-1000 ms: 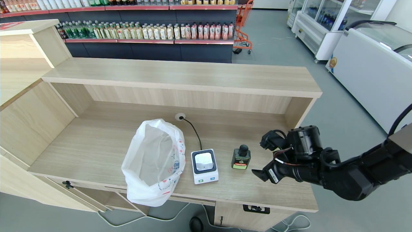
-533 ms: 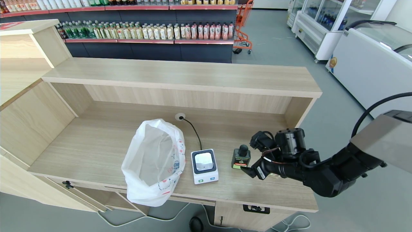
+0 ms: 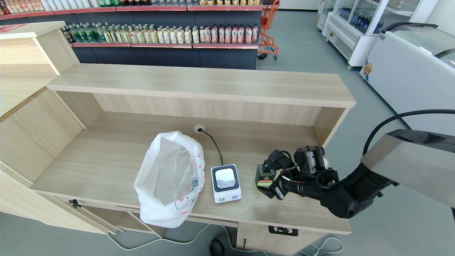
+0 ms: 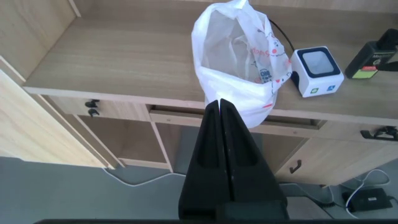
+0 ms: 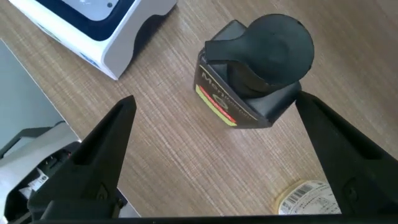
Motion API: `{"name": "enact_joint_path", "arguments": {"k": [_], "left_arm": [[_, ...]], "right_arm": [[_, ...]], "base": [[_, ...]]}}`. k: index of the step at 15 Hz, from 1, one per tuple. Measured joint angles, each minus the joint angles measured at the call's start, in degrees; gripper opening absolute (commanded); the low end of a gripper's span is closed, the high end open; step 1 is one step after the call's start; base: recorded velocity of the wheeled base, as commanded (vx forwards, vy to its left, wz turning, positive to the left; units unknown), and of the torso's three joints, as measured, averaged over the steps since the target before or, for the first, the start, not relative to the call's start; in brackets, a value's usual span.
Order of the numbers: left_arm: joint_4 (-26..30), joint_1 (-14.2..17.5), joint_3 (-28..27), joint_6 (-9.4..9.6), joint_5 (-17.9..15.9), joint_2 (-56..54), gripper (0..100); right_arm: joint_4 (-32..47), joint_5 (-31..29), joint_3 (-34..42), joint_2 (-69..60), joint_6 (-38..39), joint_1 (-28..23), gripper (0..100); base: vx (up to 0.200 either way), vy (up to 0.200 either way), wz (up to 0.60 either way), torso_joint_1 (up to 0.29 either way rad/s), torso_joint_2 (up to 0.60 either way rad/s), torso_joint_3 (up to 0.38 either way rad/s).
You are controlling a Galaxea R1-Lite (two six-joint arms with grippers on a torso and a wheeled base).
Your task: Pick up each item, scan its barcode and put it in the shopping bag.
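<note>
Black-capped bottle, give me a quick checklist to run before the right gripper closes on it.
1. Open right gripper: ok.
2. Upright black-capped bottle on the counter: ok.
3. Bottle lined up between the fingers: ok.
4. Barcode side known: cannot tell.
5. Window of the scanner unobstructed: ok.
6. Mouth of the shopping bag open: ok.

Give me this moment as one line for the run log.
step: pre-grasp | right pincer: open, flanking upright black bottle on counter | left pincer: shut, in front of counter | bag: open beside scanner
</note>
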Motion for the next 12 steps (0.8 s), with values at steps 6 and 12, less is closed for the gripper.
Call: {"name": "enact_joint_path", "arguments": {"k": [6, 12], "left_arm": [[-0.02, 0.00, 0.00, 0.00, 0.00, 0.00, 0], [0.00, 0.00, 0.00, 0.00, 0.00, 0.00, 0]], "right_arm": [[-0.18, 0.60, -3.85, 3.27, -1.76, 0.06, 100], [-0.22, 0.61, -5.29, 3.79, -1.51, -0.22, 100]], "base": [[0.000, 0.000, 0.00, 0.000, 0.00, 0.000], [0.000, 0.000, 0.00, 0.000, 0.00, 0.000]]}}
